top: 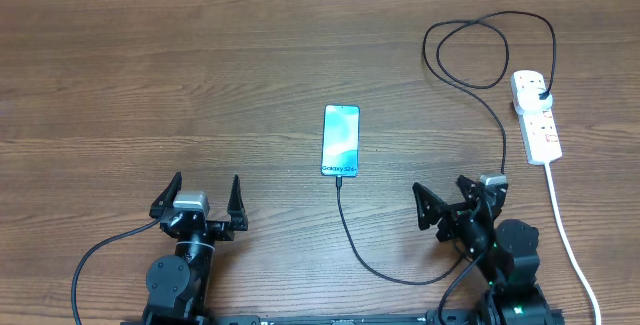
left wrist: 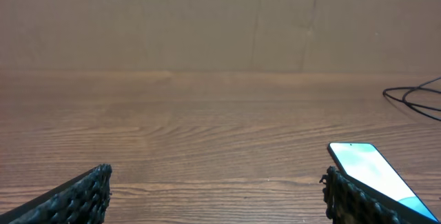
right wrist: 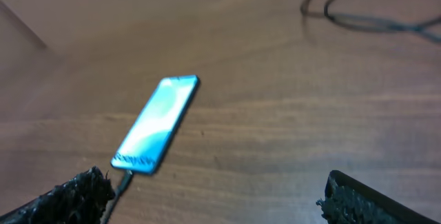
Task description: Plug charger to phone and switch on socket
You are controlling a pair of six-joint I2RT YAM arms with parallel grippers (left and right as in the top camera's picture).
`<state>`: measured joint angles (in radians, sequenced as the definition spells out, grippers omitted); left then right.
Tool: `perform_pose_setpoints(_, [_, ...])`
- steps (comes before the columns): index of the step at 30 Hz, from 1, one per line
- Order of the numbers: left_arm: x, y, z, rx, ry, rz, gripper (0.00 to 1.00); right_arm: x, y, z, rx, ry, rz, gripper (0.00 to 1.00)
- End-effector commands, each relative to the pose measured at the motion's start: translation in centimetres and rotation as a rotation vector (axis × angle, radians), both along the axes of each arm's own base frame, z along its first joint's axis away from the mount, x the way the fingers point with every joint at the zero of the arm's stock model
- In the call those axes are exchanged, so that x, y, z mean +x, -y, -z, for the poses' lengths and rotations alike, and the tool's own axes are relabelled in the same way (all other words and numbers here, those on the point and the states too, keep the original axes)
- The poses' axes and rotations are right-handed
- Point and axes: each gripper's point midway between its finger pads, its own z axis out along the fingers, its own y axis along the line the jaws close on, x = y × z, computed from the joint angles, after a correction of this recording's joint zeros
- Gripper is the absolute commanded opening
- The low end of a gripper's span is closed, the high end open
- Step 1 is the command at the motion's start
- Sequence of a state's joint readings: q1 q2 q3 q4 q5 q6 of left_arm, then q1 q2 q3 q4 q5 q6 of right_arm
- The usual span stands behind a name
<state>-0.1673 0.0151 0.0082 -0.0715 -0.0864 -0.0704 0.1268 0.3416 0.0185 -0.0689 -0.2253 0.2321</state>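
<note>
Overhead, the phone (top: 340,140) lies mid-table, the cable (top: 340,193) meeting its near end, and the power strip (top: 537,117) is far right. Left gripper (top: 206,179) and right gripper (top: 440,185) gape empty. That strip looks light and may slide, so press its switch straight down.

We see soft, even, fairly bright light across the table (top: 200,65), with only faint shadows. The overhead view is sharp, though the white socket (top: 540,130) looks washed out. The right wrist view is blurred throughout; the phone (right wrist: 157,124) screen glows there, soft-edged.
</note>
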Motion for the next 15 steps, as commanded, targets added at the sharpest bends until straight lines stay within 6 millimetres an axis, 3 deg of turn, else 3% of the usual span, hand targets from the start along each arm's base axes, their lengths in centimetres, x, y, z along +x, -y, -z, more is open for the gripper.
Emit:
perform_pose_setpoints(1, [0.0,-0.2,-0.1,0.018,0.009,-0.008,1.0,0.0,0.0,-0.9,0.007,0.048,0.003,1.0])
perform_pose_setpoints(8, [0.0,-0.2,-0.1,0.018,0.009,-0.008,0.99,0.0,0.1,-1.3,-0.018,0.08,-0.005,1.0])
perform_pose_setpoints(15, [0.0,-0.2,-0.1,0.018,0.009,-0.007,0.99,-0.2,0.1,-4.2,-0.031,0.216,-0.008,1.0])
